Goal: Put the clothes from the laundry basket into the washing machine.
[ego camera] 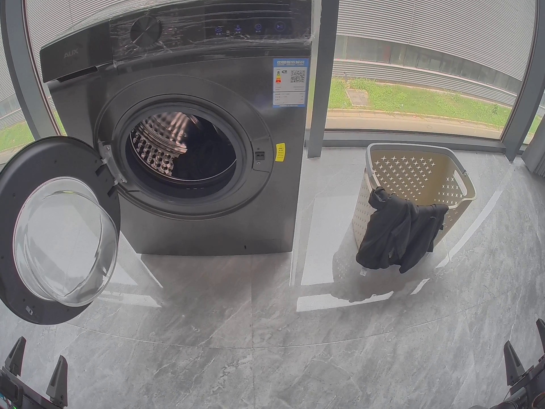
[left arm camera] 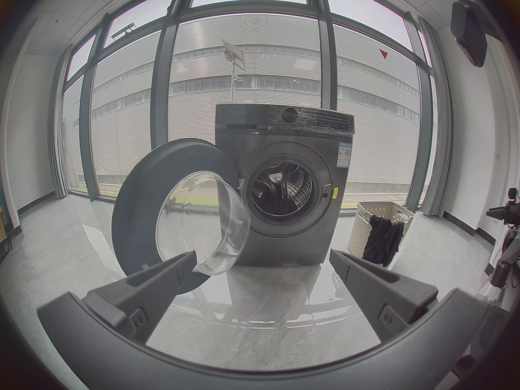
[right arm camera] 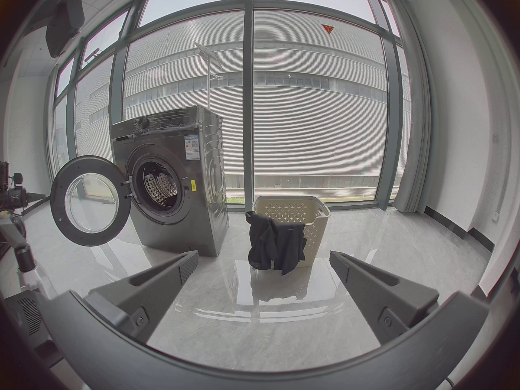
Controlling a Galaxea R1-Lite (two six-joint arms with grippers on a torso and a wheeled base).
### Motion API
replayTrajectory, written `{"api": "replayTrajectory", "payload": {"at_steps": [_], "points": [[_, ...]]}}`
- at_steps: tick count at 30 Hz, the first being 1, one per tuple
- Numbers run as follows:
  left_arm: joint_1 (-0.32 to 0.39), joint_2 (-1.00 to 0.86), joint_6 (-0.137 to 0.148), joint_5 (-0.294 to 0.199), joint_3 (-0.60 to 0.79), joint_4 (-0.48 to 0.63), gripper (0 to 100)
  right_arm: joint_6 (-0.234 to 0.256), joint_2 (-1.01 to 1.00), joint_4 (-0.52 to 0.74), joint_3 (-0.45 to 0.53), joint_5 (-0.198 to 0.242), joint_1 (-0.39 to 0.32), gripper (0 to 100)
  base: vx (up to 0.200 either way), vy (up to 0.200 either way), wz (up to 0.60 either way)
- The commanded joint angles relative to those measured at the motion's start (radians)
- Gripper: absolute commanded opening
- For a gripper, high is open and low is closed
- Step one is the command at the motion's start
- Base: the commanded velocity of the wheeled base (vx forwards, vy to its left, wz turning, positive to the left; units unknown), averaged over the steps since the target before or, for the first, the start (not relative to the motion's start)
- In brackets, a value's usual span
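Pincers both released and holding nothing. The left pincer (ego camera: 37,364) hangs low over the near edge of the grey floor (ego camera: 284,342), fingers well apart. The right pincer (ego camera: 525,345) sits the same way on the right side. Out ahead, the washing machine (ego camera: 272,200) stands at the floor's far edge, backed against the window (ego camera: 431,41). Its round door (ego camera: 57,228) is swung fully open to the left, and the steel drum (ego camera: 170,143) is exposed. Right of the machine, a little apart from it, is the cream laundry basket (ego camera: 420,174). A black garment (ego camera: 397,234) is draped over the basket's near rim and hangs down the outside wall towards the floor. Both pincers are well short of it.
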Motion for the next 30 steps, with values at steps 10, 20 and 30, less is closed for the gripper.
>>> {"api": "replayTrajectory", "payload": {"at_steps": [10,20,30], "points": [[0.0,-0.01,0.002,0.001,0.016,0.0,100,-0.001,-0.008,-0.001,0.018,0.001,0.001,100,0.0,0.0,0.0],[0.0,-0.011,0.001,-0.001,0.016,0.0,100,-0.001,-0.008,-0.001,0.018,0.001,0.001,100,0.0,-0.06,0.0],[0.0,-0.01,0.001,0.001,0.016,0.0,100,-0.001,-0.008,-0.001,0.018,0.001,0.001,100,0.0,-0.18,0.0]]}}
